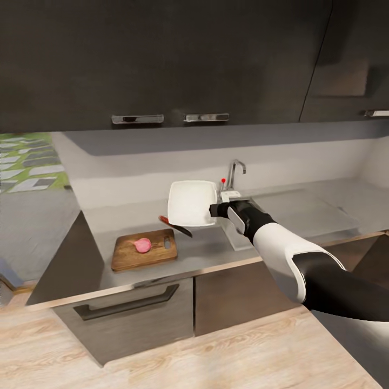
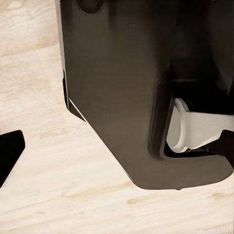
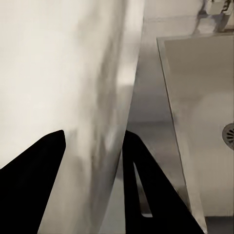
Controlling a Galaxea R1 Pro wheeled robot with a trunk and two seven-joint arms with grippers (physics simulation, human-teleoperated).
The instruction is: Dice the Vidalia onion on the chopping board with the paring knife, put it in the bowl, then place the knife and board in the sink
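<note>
Onion (image 1: 142, 245) sits whole and pink on the board (image 1: 145, 249), near the middle of it. It is already out of the sink (image 3: 204, 112), so that first job is done. It has not been cut yet; no little white bits show anywhere.

The board lies flat on the counter (image 1: 216, 248), well to the side of the sink, near the counter's front edge. The knife (image 1: 174, 226) lies on the counter just past the board's far corner, between the board and the bowl (image 1: 192, 202). Its red-brown handle pokes out from under the bowl's edge as the head view shows it, and its dark tip points toward the sink. No hand is on it.

The bowl is tipped up, with its open side facing the robot, just beside the sink. The right hand (image 1: 217, 210) is at the bowl's rim on the sink side. In the right wrist view its two dark fingers (image 3: 141, 185) stand one on each side of the white rim, closed in on it, so I judge the hand is holding the bowl. The bowl looks empty.

The left hand hangs low by the dark cabinet fronts over the wood floor (image 2: 58, 195). Two dark fingers show there, one at each side edge of the view, so that hand is open.

Still to do: dice the onion, put the bits in the bowl, then put the knife and board in the sink.
</note>
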